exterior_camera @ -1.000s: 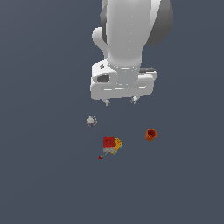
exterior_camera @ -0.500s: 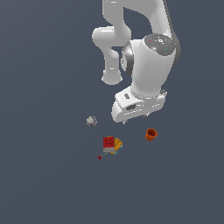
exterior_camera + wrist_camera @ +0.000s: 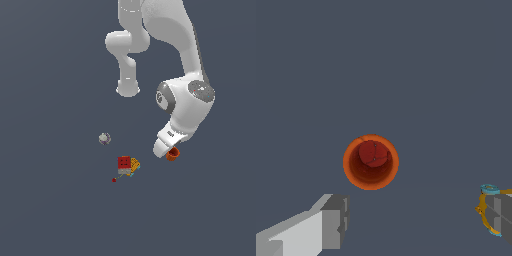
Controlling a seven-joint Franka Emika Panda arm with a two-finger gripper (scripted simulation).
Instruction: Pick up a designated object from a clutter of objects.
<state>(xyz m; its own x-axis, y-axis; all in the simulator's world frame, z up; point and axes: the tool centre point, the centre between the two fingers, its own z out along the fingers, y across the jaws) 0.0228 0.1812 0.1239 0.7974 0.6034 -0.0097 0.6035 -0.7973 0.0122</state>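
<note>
The scene is taken in by the exterior view from high up and well back, angled down over the arm (image 3: 185,107) and the grey floor (image 3: 50,210). The wrist view is aimed straight down from close above. The orange-red cup (image 3: 172,155) (image 3: 371,161) is shared by both views.

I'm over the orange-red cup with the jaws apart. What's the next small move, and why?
Probably shift the gripper sideways to center it, then lower. In the wrist view the orange-red cup stands upright, mouth up, but sits nearer one finger than the other, and ahead of both. The jaws are wide open and touch nothing yet.
</note>
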